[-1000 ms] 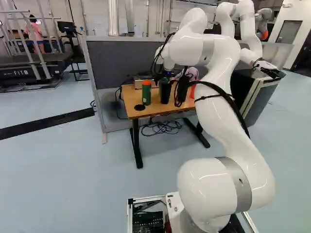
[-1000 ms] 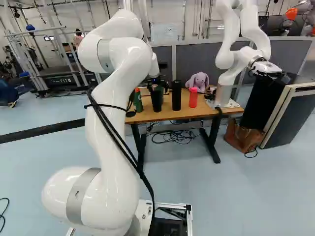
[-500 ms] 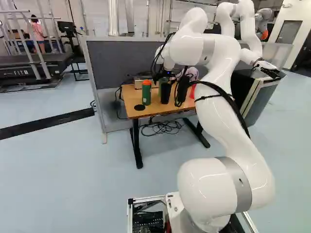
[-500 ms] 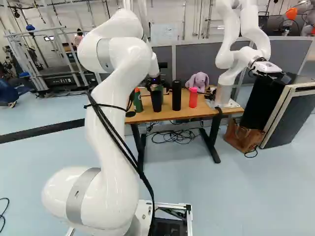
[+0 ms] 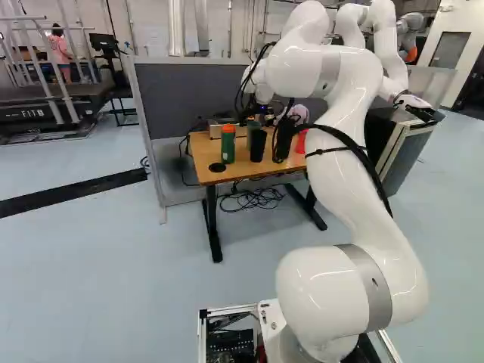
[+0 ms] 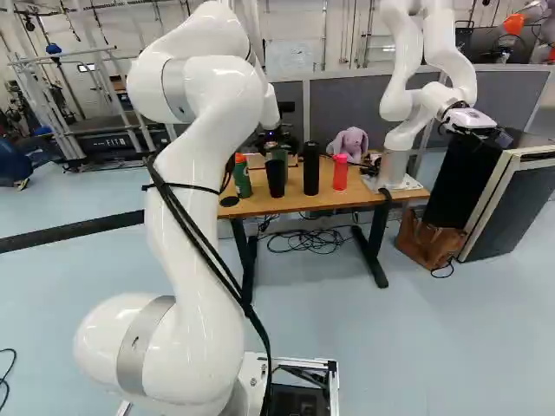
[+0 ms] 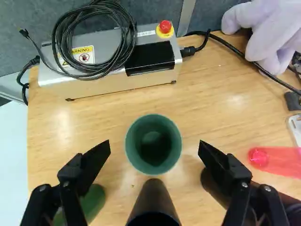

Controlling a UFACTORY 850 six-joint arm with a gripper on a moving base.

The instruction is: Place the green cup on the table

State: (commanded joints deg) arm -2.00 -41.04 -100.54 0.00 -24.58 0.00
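In the right base view my gripper (image 6: pixel 276 137) hangs over the back part of the table (image 6: pixel 364 199), above the green cup (image 6: pixel 277 154). The wrist view shows the gripper (image 7: pixel 154 148) open, its fingers wide apart on either side of the cup, touching nothing. Below them the green cup (image 7: pixel 153 144) stands upright on the wooden tabletop (image 7: pixel 94 113), its empty inside facing up. In both base views a black cup partly hides it.
A black cup (image 6: pixel 276 178), a green bottle (image 6: pixel 243 178), a tall black bottle (image 6: pixel 310 169) and a red bottle (image 6: pixel 340 176) stand near. Behind are a metal box (image 7: pixel 108 80) with coiled cable and a plush toy (image 7: pixel 268 33). Another robot (image 6: pixel 397 95) stands right.
My arm has shifted and the gripper has risen, so more of the green cup shows beneath it in the base views. The base has stayed still.
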